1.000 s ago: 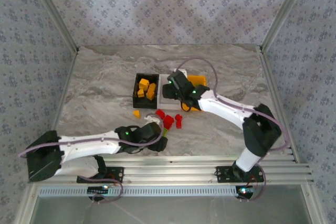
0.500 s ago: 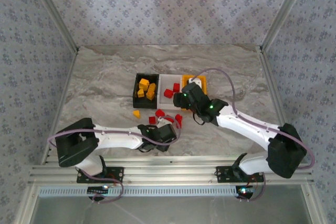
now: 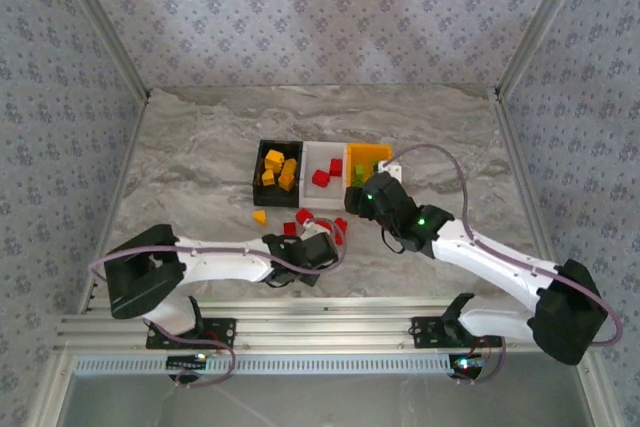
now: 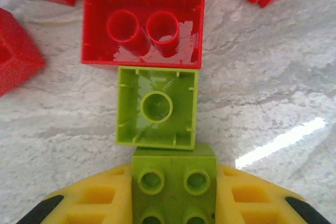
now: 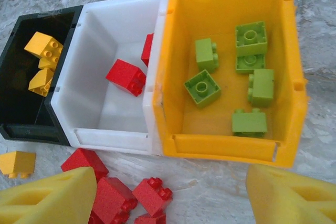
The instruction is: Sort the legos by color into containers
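Marbled surface [image 3: 190,157], three bins in a row at centre, walls touching.

Black bin [image 5: 29,129] holds orange-yellow legos. White bin [image 5: 100,108] holds red. Orange-yellow bin [image 5: 226,148] holds lime. So the colour scheme is set, and lime goes far right.

Right jaws released, foam pads spread wide with nothing between. They hang on the near side of the bins, over the loose red bricks [image 5: 113,198], probably lining up a pick for the white bin.

Left jaws low to the surface, clenched on a lime brick [image 4: 173,182], studs up. Just ahead lies an inverted lime brick [image 4: 156,107], touching an inverted red brick [image 4: 143,24].

A stray orange-yellow brick [image 5: 17,162] sits before the black bin. Sorting is roughly two-thirds done, by my guess.
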Action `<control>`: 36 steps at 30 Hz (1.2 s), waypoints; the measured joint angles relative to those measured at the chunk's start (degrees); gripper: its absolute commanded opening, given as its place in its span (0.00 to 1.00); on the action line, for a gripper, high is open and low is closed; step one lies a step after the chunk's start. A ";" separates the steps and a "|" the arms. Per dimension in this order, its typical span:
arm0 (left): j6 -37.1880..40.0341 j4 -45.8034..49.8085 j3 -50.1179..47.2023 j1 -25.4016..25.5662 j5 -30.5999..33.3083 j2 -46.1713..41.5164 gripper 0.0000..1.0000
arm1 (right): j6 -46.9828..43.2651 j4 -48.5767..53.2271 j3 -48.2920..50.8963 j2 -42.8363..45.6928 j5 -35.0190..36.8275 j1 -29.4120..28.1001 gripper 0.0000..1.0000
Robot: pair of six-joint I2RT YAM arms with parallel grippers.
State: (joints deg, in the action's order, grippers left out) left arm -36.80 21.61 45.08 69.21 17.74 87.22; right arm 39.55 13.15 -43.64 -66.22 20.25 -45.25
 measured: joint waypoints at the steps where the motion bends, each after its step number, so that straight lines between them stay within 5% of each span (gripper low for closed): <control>1: -0.09 0.72 0.20 0.22 0.15 -1.49 0.28 | 0.46 0.04 1.44 1.55 0.33 0.00 0.77; 5: 0.87 2.62 4.61 -0.20 0.02 -5.62 0.29 | 2.40 0.70 6.64 7.21 1.11 0.00 0.77; 11: 4.11 -1.01 17.84 -8.31 -4.63 -2.19 0.28 | 5.03 2.47 10.95 12.22 1.81 -0.02 0.77; 20: 8.41 -1.22 44.65 -16.02 -10.93 22.21 0.28 | 6.67 5.11 12.00 13.20 2.38 -0.68 0.77; 28: 9.44 5.40 57.90 -17.16 -12.63 32.74 0.66 | 7.06 5.53 11.98 12.52 2.97 -1.62 0.78; 36: 9.14 4.57 57.44 -17.86 -14.60 27.19 0.99 | 7.02 5.44 10.69 7.80 2.86 -4.17 0.79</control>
State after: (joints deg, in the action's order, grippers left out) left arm -27.66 26.17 102.52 51.35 3.14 114.41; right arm 46.57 18.59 -32.95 -58.41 23.11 -49.43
